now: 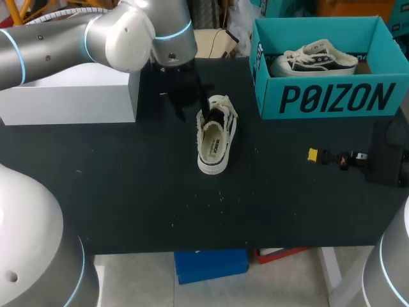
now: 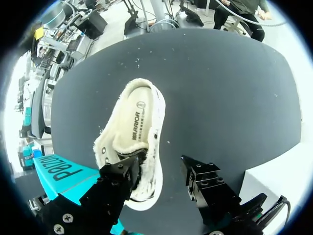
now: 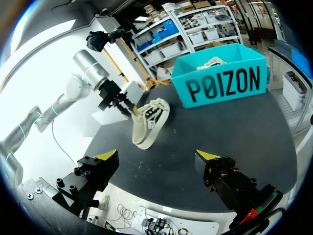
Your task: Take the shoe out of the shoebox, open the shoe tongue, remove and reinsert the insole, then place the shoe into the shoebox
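Left fingers (image 2: 120,175) spread, one inside the shoe (image 1: 215,142) at 12 o'clock; lifting may drag it. Right fingers (image 3: 221,170) open.

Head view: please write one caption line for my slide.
Left pincer at a white shoe on the table, near the teal shoebox.

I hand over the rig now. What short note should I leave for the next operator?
Left gripper: open, one jaw in the front of the shoe, the other beside it.
Right gripper: open, empty, away from the shoe.
Shoe lies on the table, outside the shoebox; a second shoe is inside.
Done: shoe out. Left, it seems: open it up, insole out and in, shoe back.
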### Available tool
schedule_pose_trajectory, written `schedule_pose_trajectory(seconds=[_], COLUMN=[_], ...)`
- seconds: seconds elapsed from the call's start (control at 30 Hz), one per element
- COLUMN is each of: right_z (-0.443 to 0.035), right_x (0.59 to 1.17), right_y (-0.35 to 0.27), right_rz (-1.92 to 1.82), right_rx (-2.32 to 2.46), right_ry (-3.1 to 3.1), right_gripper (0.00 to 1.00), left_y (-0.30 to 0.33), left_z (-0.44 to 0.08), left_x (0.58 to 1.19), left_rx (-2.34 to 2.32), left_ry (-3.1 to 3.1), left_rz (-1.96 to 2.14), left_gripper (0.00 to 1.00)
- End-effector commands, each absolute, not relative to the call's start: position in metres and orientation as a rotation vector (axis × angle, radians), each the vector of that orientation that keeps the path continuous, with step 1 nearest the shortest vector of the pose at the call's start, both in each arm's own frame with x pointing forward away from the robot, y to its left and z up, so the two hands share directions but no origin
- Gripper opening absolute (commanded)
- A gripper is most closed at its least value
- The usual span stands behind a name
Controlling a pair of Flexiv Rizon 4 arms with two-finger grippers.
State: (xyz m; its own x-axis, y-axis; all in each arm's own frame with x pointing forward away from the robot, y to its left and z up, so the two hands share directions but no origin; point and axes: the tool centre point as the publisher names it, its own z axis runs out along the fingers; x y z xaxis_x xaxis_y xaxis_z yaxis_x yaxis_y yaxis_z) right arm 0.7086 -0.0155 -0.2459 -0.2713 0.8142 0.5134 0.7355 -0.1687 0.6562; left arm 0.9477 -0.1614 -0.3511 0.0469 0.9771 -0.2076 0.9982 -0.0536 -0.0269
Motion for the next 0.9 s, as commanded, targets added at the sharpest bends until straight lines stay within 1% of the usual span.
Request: schedule_pose_trajectory(seconds=[0.03,0.2,0.53,0.67,0.7,0.73,0.9], right_z=[-0.246,-0.246,-0.246,-0.246,-0.246,-0.246,-0.246], right_x=[0.708,0.708,0.708,0.708,0.708,0.708,0.708], right_y=[-0.016,-0.016,-0.016,-0.016,-0.016,-0.016,-0.016], right_rz=[1.445,1.445,1.445,1.445,1.445,1.445,1.445], right_rx=[1.843,1.843,1.843,1.843,1.843,1.843,1.843], right_ry=[1.969,1.969,1.969,1.969,1.969,1.969,1.969], right_gripper=[1.0,1.0,1.0,1.0,1.0,1.0,1.0], left_y=[-0.163,-0.166,-0.164,-0.162,-0.162,-0.162,-0.165], left_z=[-0.36,-0.371,-0.381,-0.39,-0.393,-0.396,-0.406], left_x=[0.95,0.946,0.952,0.958,0.959,0.959,0.963], left_rx=[2.184,2.226,2.243,2.238,2.239,2.242,2.255], left_ry=[2.07,2.053,2.052,2.055,2.055,2.058,2.065], left_rz=[-0.237,-0.163,-0.135,-0.136,-0.136,-0.13,-0.118], left_gripper=[0.53,0.49,0.47,0.43,0.39,0.38,0.4])
